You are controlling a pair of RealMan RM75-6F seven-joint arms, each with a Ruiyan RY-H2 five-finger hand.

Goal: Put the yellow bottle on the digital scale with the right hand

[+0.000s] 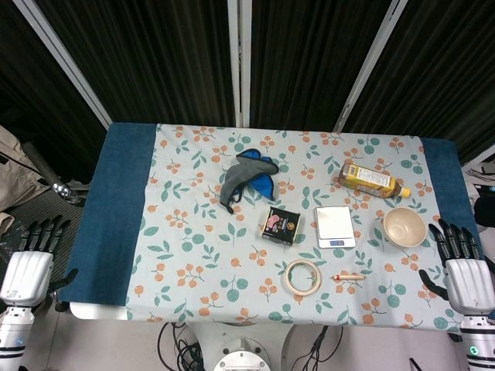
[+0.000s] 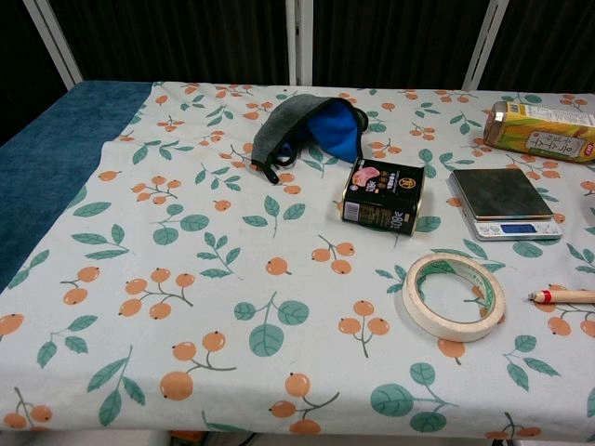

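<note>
**Head view: bottle lies untouched beyond the scale**

Head view shows the right hand empty, fingers spread and pointing up, at the desk's near right corner; the left hand is likewise empty and spread off the opposite side. The digital scale is the landmark: the yellow bottle lies on its side beyond it and slightly right, well apart, while a cream bowl stands just right of it. The likely hazard is the reach passing over that bowl and knocking it, or the round bottle rolling off the small platform. Tape roll and wooden stick crowd the near side; open cloth lies well left of the bottle.
</note>
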